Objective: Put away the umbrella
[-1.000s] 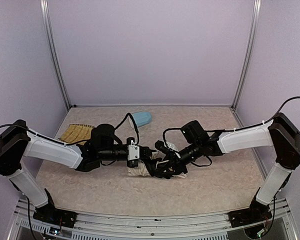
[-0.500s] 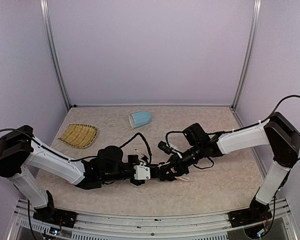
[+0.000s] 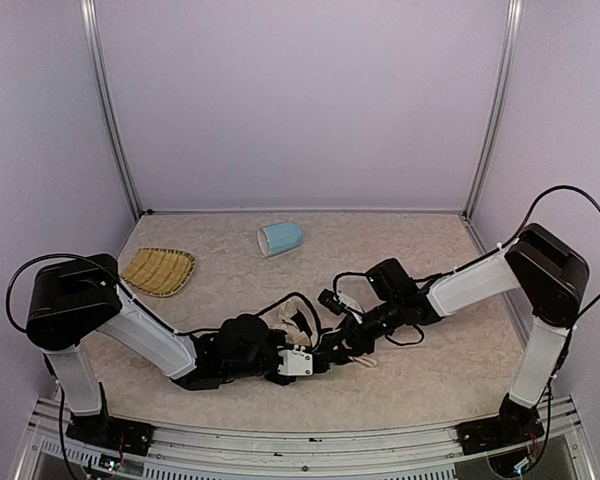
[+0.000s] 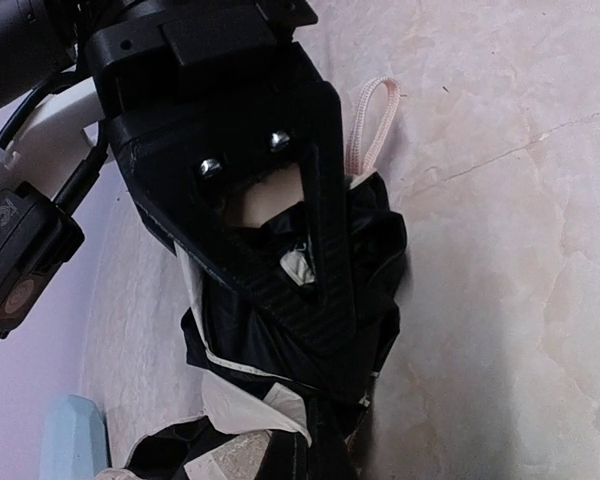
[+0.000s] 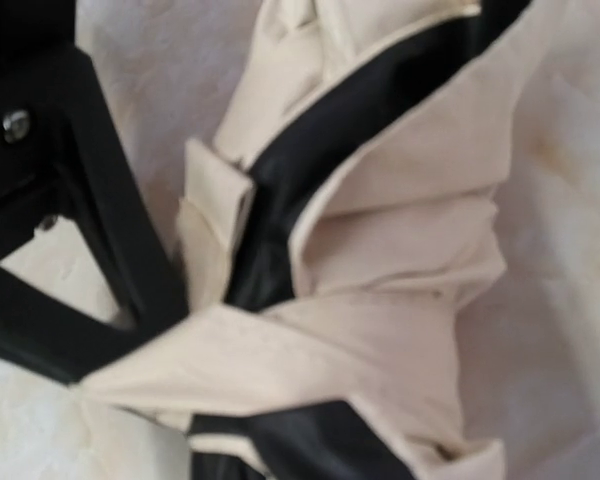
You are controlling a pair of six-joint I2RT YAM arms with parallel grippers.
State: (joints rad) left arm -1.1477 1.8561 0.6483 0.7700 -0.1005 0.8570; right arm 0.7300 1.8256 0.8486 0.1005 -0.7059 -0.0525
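Cream-and-black umbrella (image 4: 385, 250) lies crumpled directly beneath the closed left pincer (image 4: 332, 335).

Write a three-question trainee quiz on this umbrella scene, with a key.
1. True or false: the light-blue mug stands upright.
2. The woven straw tray lies: A) to the left of the mug; B) to the right of the mug; C) under the umbrella.
3. Fill in: the umbrella's cream fabric has a ___ lining.
Key: 1 false, it lies on its side; 2 A; 3 black.
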